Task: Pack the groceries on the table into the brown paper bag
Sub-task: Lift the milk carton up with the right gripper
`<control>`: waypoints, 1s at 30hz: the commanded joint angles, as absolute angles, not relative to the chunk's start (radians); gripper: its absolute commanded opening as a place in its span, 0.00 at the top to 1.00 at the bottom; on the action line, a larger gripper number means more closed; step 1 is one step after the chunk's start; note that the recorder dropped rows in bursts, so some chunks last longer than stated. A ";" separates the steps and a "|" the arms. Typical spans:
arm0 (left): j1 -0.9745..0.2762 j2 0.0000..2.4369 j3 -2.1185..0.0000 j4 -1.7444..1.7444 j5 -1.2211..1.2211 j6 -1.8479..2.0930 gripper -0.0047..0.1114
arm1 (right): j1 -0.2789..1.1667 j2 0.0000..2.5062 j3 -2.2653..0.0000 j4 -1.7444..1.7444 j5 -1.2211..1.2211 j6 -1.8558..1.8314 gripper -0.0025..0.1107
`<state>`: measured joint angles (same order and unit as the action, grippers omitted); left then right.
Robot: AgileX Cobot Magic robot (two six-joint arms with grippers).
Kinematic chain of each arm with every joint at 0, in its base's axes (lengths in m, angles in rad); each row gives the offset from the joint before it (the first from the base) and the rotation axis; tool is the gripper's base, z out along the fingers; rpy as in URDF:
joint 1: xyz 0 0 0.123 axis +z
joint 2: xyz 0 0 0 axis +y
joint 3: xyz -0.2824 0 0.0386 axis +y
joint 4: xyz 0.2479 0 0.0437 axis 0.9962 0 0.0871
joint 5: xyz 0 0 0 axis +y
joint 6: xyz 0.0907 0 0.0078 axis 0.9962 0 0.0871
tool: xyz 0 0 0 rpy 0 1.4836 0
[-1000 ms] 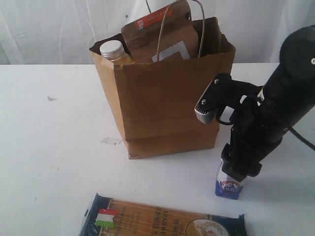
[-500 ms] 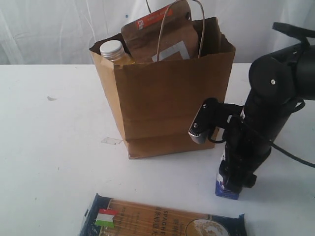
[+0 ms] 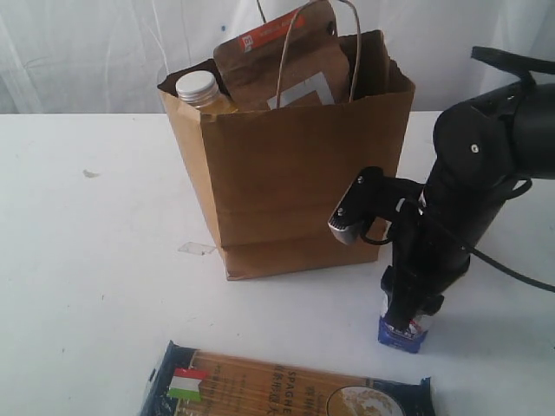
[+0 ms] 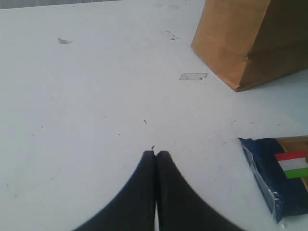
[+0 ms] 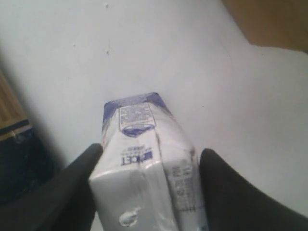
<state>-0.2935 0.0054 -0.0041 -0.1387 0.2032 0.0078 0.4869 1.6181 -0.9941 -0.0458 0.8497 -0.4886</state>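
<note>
The brown paper bag [image 3: 295,191] stands upright on the table [image 3: 95,260]. A brown pouch with an orange label [image 3: 282,61] and a white-capped bottle [image 3: 199,87] stick out of its top. To the right of the bag stands the white-blue carton [image 3: 401,331]. My right gripper [image 5: 151,150] comes down over it, and both fingers press its sides [image 5: 144,159]. The dark-blue spaghetti pack [image 3: 286,386] lies flat at the front edge. My left gripper [image 4: 156,153] is shut and empty above bare table, with the bag [image 4: 250,38] and the pack's corner [image 4: 274,178] off to one side.
A small scrap of clear tape [image 3: 197,249] lies by the bag's front left corner. A tiny dark speck [image 3: 89,173] marks the table at the left. A white curtain [image 3: 87,52] hangs behind the table.
My right arm has dropped lower over the carton and its fingers have drawn in against the carton's sides. The left gripper, the bag and the pack have not moved.
</note>
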 commanded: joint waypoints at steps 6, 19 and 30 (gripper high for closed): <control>-0.289 0.000 0.000 -0.145 0.202 0.000 0.96 | 0.478 1.427 -1.000 -0.218 0.890 -0.237 0.98; -0.289 0.000 0.000 -0.145 0.202 0.000 0.96 | 0.478 1.168 -1.336 -0.286 0.893 -0.093 0.98; -0.289 0.000 0.000 -0.145 0.202 0.000 0.96 | 0.478 1.359 -1.633 -0.210 0.929 -0.111 0.98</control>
<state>-0.2935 0.0054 -0.0041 -0.1387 0.2032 0.0078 0.4869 1.3216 -1.5918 -0.2194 0.9399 -0.0995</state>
